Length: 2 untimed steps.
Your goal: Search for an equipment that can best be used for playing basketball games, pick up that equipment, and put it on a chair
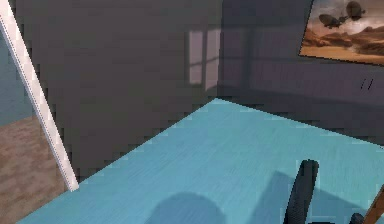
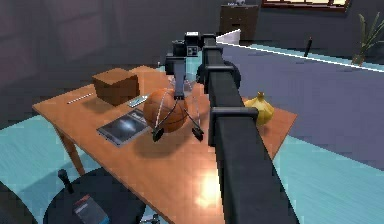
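An orange basketball (image 2: 168,110) sits over the wooden table (image 2: 90,112) in the arm side view. My dark arm (image 2: 240,150) rises from the bottom edge toward it, and the gripper (image 2: 177,132) has its thin fingers (image 2: 159,128) spread around the ball. The ball shows against the tabletop, so I cannot tell whether the gripper holds it. A dark round chair (image 2: 105,195) stands at the table's near corner with a small flat thing on its seat. Another dark chair (image 1: 303,190) shows at the forward view's lower right.
On the table lie a brown box (image 2: 115,82), a small grey remote-like thing (image 2: 137,101), a flat book (image 2: 125,127) and a yellow object (image 2: 261,108). A white door frame (image 1: 35,95) and a painting (image 1: 350,28) face me ahead, above teal floor (image 1: 200,160).
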Motion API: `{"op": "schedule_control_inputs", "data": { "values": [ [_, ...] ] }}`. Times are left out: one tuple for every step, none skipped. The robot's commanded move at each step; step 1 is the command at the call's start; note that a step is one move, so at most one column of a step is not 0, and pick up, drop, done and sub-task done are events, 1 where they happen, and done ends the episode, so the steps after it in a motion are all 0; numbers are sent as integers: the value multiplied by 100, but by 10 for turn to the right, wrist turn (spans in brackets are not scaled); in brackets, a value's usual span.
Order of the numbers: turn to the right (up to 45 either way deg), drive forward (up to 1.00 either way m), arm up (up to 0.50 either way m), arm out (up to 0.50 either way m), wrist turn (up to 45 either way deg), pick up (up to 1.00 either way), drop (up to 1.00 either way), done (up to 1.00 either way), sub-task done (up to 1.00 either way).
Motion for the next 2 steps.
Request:
{"op": "schedule_control_inputs", "data": {
  "values": [
    [0, 0, 0, 0, 450, 0, 0, 0, 0],
    [0, 0, 0, 0, 450, 0, 0, 0, 0]
  ]
}}
